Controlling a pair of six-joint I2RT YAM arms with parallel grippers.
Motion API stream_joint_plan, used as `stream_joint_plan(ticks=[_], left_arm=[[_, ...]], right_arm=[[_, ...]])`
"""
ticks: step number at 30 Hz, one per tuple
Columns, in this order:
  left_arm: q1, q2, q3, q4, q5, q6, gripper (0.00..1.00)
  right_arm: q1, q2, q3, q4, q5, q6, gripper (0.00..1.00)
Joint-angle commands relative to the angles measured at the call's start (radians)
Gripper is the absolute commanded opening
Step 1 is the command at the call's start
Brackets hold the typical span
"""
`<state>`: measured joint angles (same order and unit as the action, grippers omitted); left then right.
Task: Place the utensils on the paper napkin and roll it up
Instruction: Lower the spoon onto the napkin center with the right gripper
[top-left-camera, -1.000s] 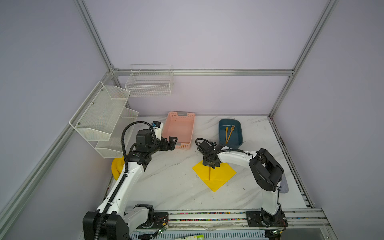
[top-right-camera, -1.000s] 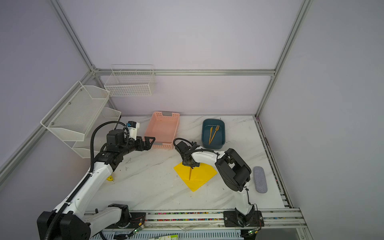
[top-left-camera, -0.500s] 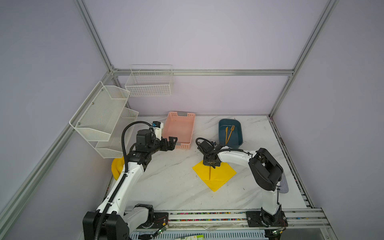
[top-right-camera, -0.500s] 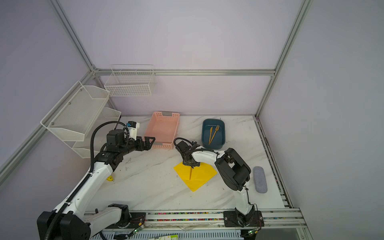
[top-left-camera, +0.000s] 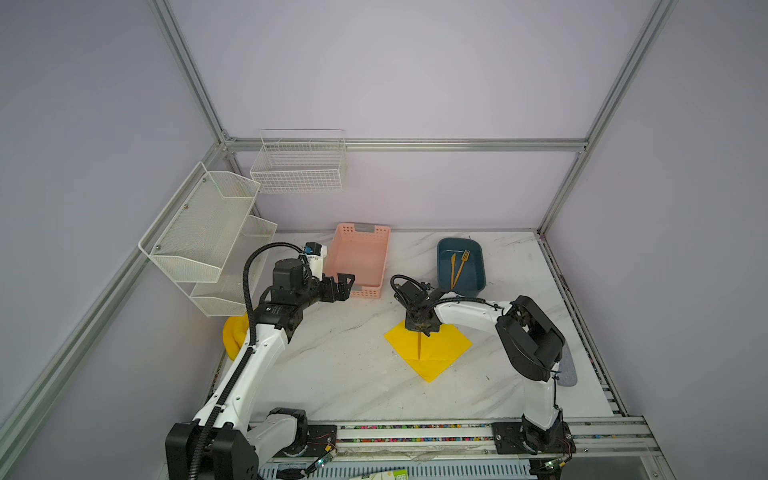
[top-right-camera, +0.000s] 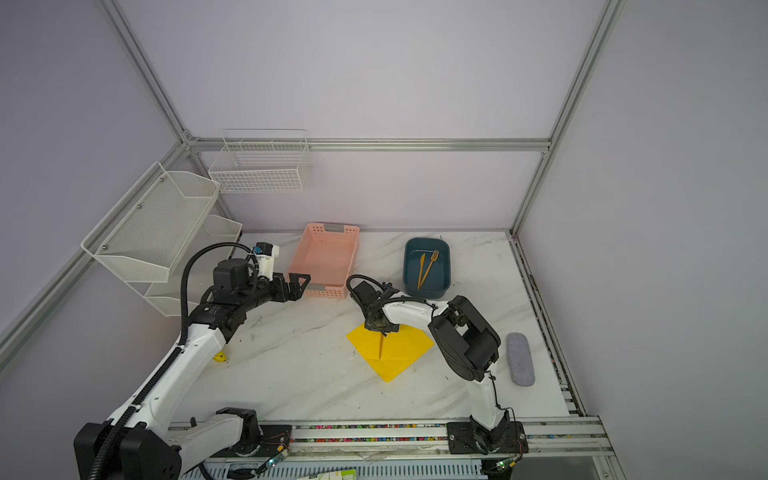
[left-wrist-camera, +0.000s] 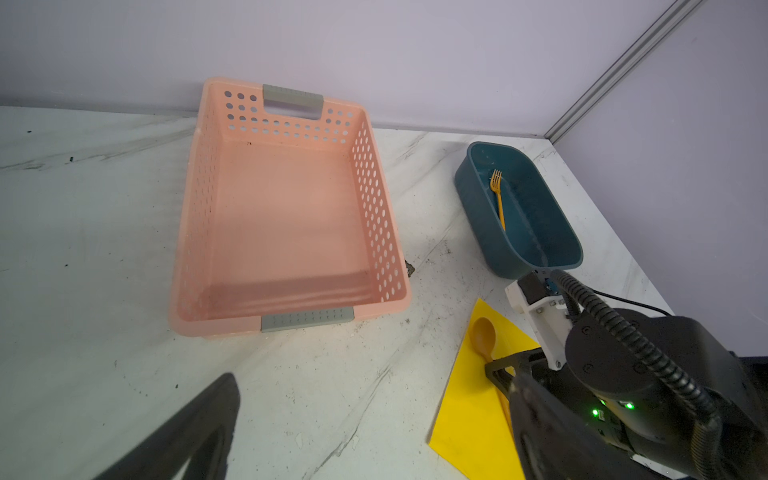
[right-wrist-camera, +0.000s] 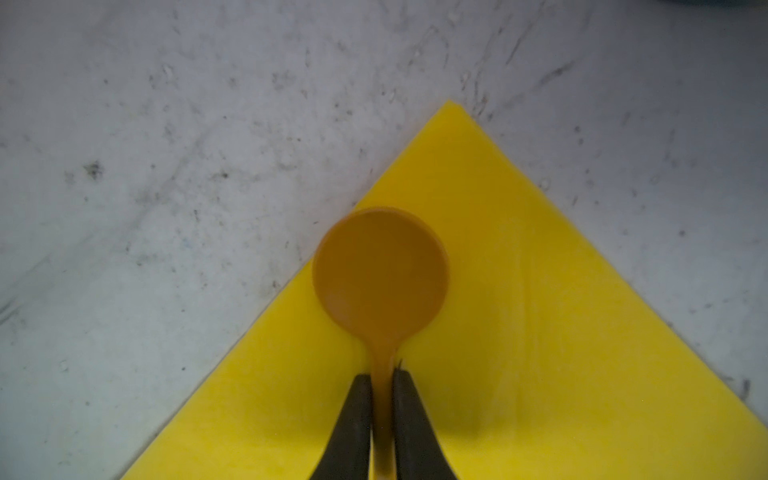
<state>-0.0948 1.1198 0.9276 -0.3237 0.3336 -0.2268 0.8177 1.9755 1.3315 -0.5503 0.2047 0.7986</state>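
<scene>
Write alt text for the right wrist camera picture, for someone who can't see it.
An orange-gold spoon lies on a bright yellow paper napkin, its round bowl right at the napkin's edge. The right gripper is closed on its handle just behind the bowl, one black finger on each side. Speckled white marble table surrounds the napkin's corner.

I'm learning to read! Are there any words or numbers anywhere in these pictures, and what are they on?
No text here can be read.
White marking on the left arm: too small to read.
Print on the green-and-white packet at the bottom edge: cut off and too small.
The spoon, paper napkin, pink basket and blue tub: no writing.
</scene>
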Motion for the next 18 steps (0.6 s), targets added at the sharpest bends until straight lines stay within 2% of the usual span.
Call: stream_joint_plan(ticks=[1,18], left_arm=[[0.0,-0.01,0.039,0.012,0.005,-0.006,1.0],[0.001,-0.013,0.04,0.012,0.003,-0.006,1.0]], right_arm=[[-0.005,0.023,0.018,-0.012,0.005,0.008,0.15],[-0.005,0.024,0.04,-0.021,0.0,0.006,0.15]])
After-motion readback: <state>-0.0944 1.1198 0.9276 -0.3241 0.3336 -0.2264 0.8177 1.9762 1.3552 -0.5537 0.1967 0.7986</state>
